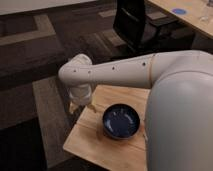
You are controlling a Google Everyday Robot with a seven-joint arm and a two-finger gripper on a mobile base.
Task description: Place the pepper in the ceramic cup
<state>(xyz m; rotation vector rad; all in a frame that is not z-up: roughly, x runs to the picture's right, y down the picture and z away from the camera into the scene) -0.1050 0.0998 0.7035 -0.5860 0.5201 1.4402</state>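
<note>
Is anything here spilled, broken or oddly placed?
Nothing stands out. The dark blue bowl sits upright on the small wooden table, with nothing spilled around it. The gripper hangs at the table's far left edge, beside the bowl.

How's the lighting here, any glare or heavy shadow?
Camera view: dim overall; the carpet and chair sit in shadow, the white arm catches most light, the blue bowl shows faint sheen, no hard glare; the gripper hangs over the table's left edge.
</note>
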